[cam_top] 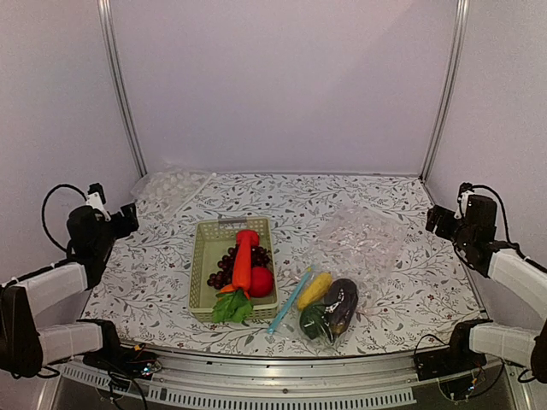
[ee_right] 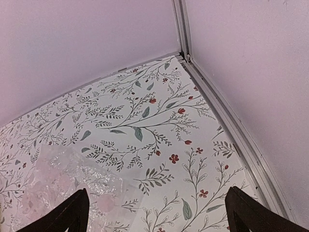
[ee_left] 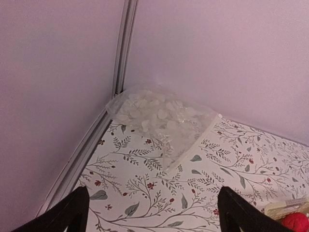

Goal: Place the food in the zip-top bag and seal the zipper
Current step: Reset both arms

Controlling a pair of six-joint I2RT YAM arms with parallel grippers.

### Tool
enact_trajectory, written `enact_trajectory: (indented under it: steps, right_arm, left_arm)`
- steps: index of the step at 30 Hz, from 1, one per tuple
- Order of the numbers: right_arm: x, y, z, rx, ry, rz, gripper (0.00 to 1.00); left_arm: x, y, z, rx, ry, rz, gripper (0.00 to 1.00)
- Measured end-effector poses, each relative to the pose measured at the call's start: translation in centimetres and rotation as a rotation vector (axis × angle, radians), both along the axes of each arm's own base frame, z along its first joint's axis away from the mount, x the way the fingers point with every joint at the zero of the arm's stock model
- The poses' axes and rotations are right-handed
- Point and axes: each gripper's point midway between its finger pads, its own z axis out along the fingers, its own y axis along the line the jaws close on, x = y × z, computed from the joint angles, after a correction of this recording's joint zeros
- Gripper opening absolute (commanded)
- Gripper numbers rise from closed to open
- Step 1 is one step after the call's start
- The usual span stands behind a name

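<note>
The left gripper [ee_left: 153, 193] is holding its jaws wide apart with nothing between them, only the floral table [ee_left: 145, 193] showing in the gap. Well ahead of these jaws, in the far corner where the walls meet, a bubbly clear sheet [ee_left: 159, 113] is lying crumpled. Off to their right, a rim of the pale green basket [ee_left: 280, 209] is just entering the left wrist view. The right gripper [ee_right: 157, 190] is likewise standing spread and empty over bare cloth. A second bubbly sheet [ee_right: 63, 183] is lying just ahead of and to the left of its left finger. From above, both grippers are hovering at the table's outer edges, far from the task's things, which are lying between them and nearer the bases. The basket is holding a carrot [cam_top: 244, 256], grapes [cam_top: 224, 272] and a red fruit [cam_top: 261, 281]. Beside it, on the side toward the right jaws, the zip-top bag [cam_top: 301, 309] is lying flat. Its light-blue zipper [cam_top: 289, 301] is facing the basket. The corn [cam_top: 314, 289], eggplant [cam_top: 340, 301] and dark green vegetable [cam_top: 313, 323] are apparently resting inside it. Whether the zipper is sealed cannot be told.
</note>
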Motion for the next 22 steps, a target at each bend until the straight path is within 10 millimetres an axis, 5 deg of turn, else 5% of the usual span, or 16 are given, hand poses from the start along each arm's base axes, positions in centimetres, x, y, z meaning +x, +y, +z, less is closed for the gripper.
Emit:
enact_trajectory:
  steps: [8, 22]
  right_arm:
    - [0.1, -0.4, -1.9, -0.102, -0.11, 0.023, 0.99]
    - [0.0, -0.7, 0.5, -0.139, -0.242, 0.008, 0.99]
  left_arm:
    - [-1.1, 0.0, -0.9, 0.085, -0.056, -0.01, 0.94]
    - [-0.3, -0.1, -3.4, 0.084, -0.001, -0.02, 0.96]
